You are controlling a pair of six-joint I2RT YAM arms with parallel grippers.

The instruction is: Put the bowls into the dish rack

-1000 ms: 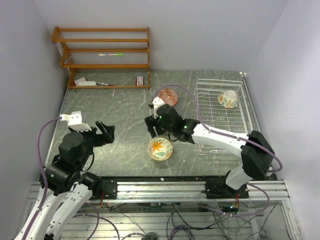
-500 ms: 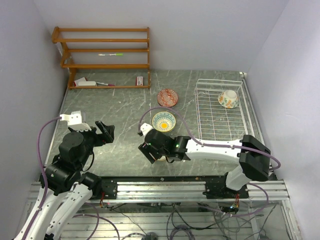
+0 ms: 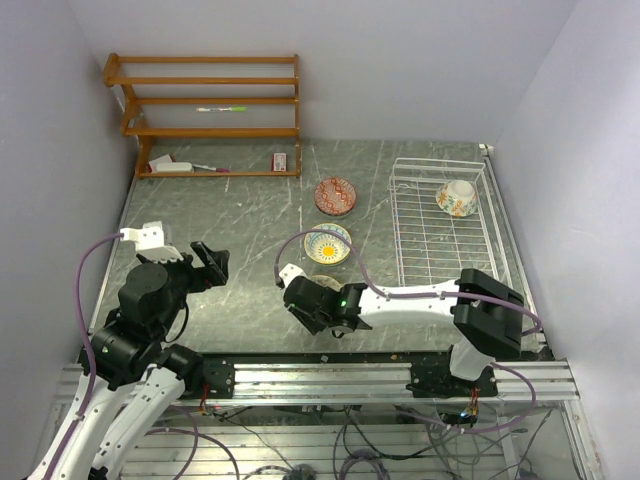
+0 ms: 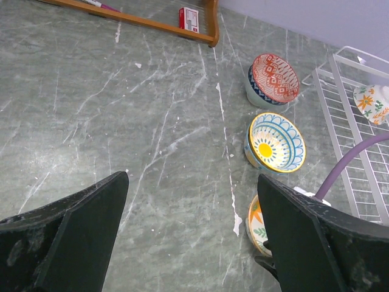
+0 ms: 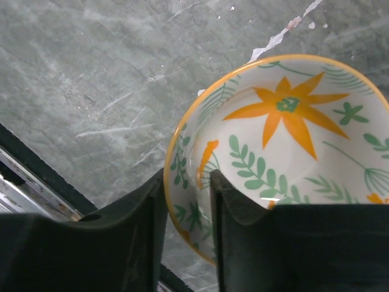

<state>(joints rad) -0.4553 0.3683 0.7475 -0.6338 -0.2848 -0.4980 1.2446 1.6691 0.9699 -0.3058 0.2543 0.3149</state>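
Bowls are seen in four places — three on the grey marbled table (image 3: 240,215), one in the dish rack (image 3: 443,245). At the far left a brown wooden shelf unit (image 3: 250,131) is set against the back wall, with a green pen (image 3: 222,108) laid on one shelf and a small red-and-white box (image 3: 281,160) on the lowest. Nearer, the left gripper (image 4: 192,182) is held above the table; its jaws are spread wide and nothing is held between them. Toward the middle, the three table bowls are ranged in a rough line from far to near. The red-brown patterned bowl (image 3: 335,195) is farthest, the teal-and-yellow bowl (image 3: 327,243) is in front of it and apart from it, and the orange floral bowl (image 5: 285,140) is nearest, upright on the table. The orange floral bowl is straddled at its rim by the right gripper (image 5: 187,182): one finger is set outside the wall, the other inside, with the rim in the narrow gap — whether the jaws are pressed on it cannot be told. In the top view this bowl is almost wholly covered by the right wrist. A purple cable (image 4: 349,161) is looped above the table beside the teal-and-yellow bowl. At the right the white wire rack is placed beside these bowls, and a cream bowl with orange flowers (image 3: 458,198) is lodged in its far right corner.
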